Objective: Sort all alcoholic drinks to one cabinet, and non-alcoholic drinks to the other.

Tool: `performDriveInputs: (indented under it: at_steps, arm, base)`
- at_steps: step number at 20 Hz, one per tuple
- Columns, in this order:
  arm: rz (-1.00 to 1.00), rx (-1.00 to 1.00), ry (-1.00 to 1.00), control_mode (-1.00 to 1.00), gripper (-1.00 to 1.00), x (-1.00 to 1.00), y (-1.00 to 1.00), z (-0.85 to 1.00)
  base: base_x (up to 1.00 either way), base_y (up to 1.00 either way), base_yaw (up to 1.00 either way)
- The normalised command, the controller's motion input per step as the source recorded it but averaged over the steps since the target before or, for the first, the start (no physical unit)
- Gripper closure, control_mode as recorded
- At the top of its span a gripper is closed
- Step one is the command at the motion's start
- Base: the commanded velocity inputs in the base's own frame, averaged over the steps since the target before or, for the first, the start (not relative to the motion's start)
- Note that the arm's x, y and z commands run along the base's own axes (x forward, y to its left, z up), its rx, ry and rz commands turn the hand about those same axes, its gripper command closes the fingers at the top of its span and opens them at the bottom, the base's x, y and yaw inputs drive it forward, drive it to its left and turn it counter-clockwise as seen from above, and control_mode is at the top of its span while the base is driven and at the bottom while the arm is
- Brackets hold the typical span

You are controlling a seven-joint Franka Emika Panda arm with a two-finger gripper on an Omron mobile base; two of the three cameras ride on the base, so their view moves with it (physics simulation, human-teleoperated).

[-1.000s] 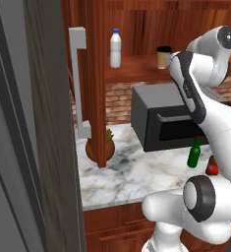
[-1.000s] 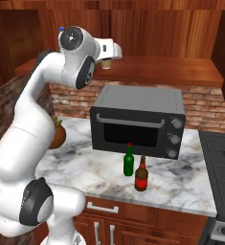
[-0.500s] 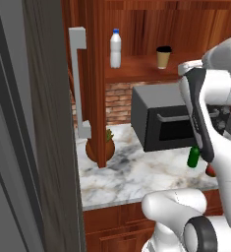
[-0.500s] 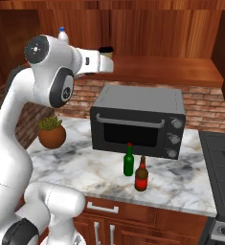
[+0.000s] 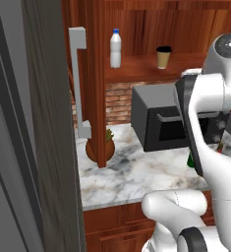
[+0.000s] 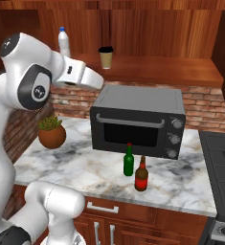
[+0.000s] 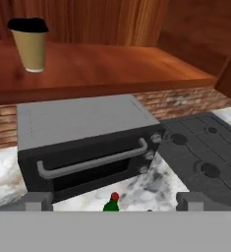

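claw (image 7: 112, 201): released, jaws spread wide with nothing between them; the two grey fingertips (image 7: 38, 201) stand far apart at the bottom of the hand view. In the right base view the hand juts out above the oven's left top edge.
green bottle (image 6: 129, 160): directly below and ahead of the claw, its red-capped neck rising between the fingertips without touching either; it stands upright on the counter just in front of the oven.
brown bottle (image 6: 141, 174): just beside the green bottle on the far side from the arm and a little nearer the counter's front edge; upright, red label.
oven (image 7: 82, 142): ahead of and under the claw, dark grey box with a pale handle bar across its door and knobs at one end.
counter (image 6: 75, 167): white marble, below the claw, bearing oven and both glass bottles.
cup (image 7: 30, 45): above and beyond the oven, tan with a black lid, upright on the wooden shelf.
white bottle (image 6: 63, 43): on the same shelf, well apart from the cup, blue cap, upright.
shelf (image 7: 117, 69): reddish wood, running behind the oven.
stove (image 7: 200, 162): dark cooktop beside the oven's knob end.
plant (image 6: 51, 134): in a round brown pot on the counter, off to the arm's side, well away from the claw.
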Motion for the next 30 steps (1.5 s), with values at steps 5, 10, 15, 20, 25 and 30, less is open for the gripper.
performDriveInputs:
  at_steps: [5, 10, 15, 20, 25, 30]
  arm:
    - [-0.26, 0.19, 0.23, -1.00, -1.00, -0.02, -0.03, -0.34]
    - [-0.22, 0.19, 0.04, -1.00, -1.00, -0.04, -0.03, -0.56]
    - [-0.19, 0.12, -0.06, -1.00, -1.00, 0.00, 0.00, -0.59]
    - [-0.15, 0.03, -0.23, -1.00, -1.00, 0.00, 0.00, -0.54]
    - [-0.07, -0.02, -0.27, -1.00, -1.00, 0.00, 0.00, -0.42]
    - [-0.08, -0.10, -0.10, -1.00, -1.00, 0.04, 0.00, -0.27]
  base:
    - [0.00, 0.00, 0.00]
    - [0.00, 0.00, 0.00]
    - [0.00, 0.00, 0.00]
    - [0.00, 0.00, 0.00]
    - [0.00, 0.00, 0.00]
    - [0.00, 0.00, 0.00]
